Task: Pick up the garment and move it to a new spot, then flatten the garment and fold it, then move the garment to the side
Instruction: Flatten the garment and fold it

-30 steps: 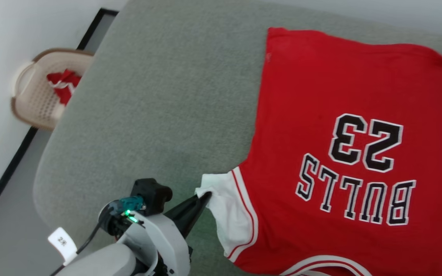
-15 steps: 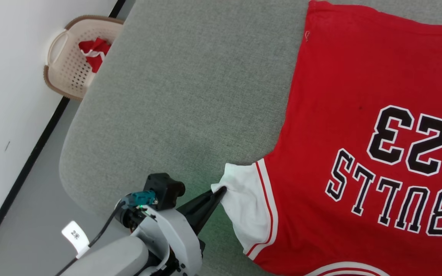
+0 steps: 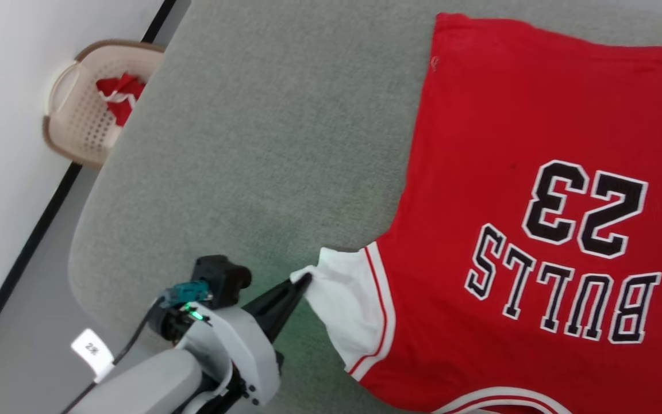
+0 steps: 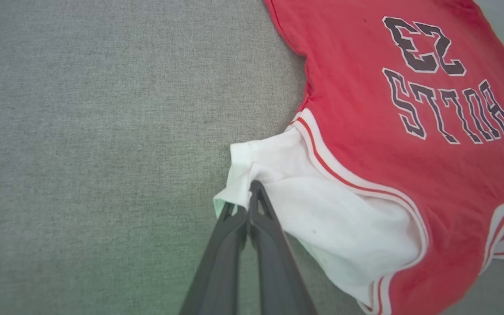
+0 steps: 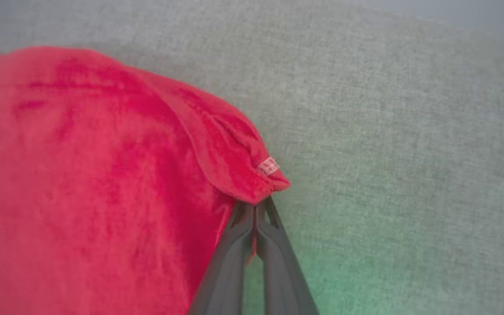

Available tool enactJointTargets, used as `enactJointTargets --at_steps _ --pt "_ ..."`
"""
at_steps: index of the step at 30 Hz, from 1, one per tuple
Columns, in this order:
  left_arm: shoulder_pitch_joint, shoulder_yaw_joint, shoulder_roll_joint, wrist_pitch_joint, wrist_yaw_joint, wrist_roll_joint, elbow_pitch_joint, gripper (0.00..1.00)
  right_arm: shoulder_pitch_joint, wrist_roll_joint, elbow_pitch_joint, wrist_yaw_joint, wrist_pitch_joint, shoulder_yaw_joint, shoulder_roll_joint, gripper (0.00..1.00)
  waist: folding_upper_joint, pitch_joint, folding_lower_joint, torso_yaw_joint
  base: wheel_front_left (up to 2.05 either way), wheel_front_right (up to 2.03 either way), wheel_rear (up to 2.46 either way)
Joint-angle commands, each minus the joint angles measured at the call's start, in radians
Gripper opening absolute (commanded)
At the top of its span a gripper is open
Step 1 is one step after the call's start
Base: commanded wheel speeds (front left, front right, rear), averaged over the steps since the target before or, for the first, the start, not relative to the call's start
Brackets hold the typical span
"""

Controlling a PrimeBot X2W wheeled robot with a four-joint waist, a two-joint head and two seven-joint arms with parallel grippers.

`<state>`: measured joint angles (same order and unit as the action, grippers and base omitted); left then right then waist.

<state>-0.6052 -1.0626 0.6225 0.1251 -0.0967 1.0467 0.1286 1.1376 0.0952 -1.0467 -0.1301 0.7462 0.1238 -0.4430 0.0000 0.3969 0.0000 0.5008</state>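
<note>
left gripper point(image 4: 244, 199) clamps garment point(image 3: 509, 115) sleeve | right gripper point(image 5: 256, 205) seemingly pinches red corner

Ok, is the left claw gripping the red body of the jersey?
No, the left claw is shut on the white sleeve of the jersey, not its red body.

Item 1: red jersey shirt with white sleeves point(image 3: 480, 115).
- Block lettering point(image 3: 564, 296), black with white edging, across the red body: reads "BULLS".
- Number point(image 3: 587, 210), same black with white edging, just beside the word: reads "23".
- Both stand upside down in the head view. The left wrist view also shows them inverted and slanted.

Item 2: small white paper tag point(image 3: 92, 351) on a black cable point(image 3: 135, 342).
- Short dark marking. The first character looks like "2"; the rest is too small to read.
</note>
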Motion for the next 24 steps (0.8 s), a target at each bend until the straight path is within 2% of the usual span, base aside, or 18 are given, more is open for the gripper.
enactJointTargets --at_steps 1,5,12,18,24 --pt "0.016 0.005 0.013 0.006 -0.004 0.004 0.006 0.00 -0.052 0.024 -0.005 -0.001 0.007 -0.036 0.025 0.00 0.0000 -0.048 0.0000 -0.050 0.00 0.00 0.00" --pt "0.031 0.013 0.037 0.003 -0.014 0.017 0.011 0.00 -0.116 0.143 0.070 -0.001 0.006 -0.134 0.021 0.00 0.0000 -0.097 0.0000 -0.096 0.00 0.00 0.00" --pt "0.071 0.018 0.077 -0.003 -0.045 0.039 -0.001 0.00 -0.346 0.366 0.321 -0.001 0.011 -0.266 -0.041 0.00 0.0000 -0.171 0.0000 -0.171 0.00 0.00 0.00" --pt "0.101 0.021 0.103 -0.007 -0.068 0.051 -0.020 0.00 -0.535 0.475 0.511 -0.001 0.028 -0.260 -0.081 0.00 0.0000 -0.207 0.0000 -0.219 0.00 0.00 0.00" --pt "0.125 0.023 0.128 -0.010 -0.094 0.060 -0.049 0.00 -0.750 0.527 0.688 -0.001 0.053 -0.188 -0.089 0.00 0.0000 -0.229 0.0000 -0.256 0.00 0.00 0.00"
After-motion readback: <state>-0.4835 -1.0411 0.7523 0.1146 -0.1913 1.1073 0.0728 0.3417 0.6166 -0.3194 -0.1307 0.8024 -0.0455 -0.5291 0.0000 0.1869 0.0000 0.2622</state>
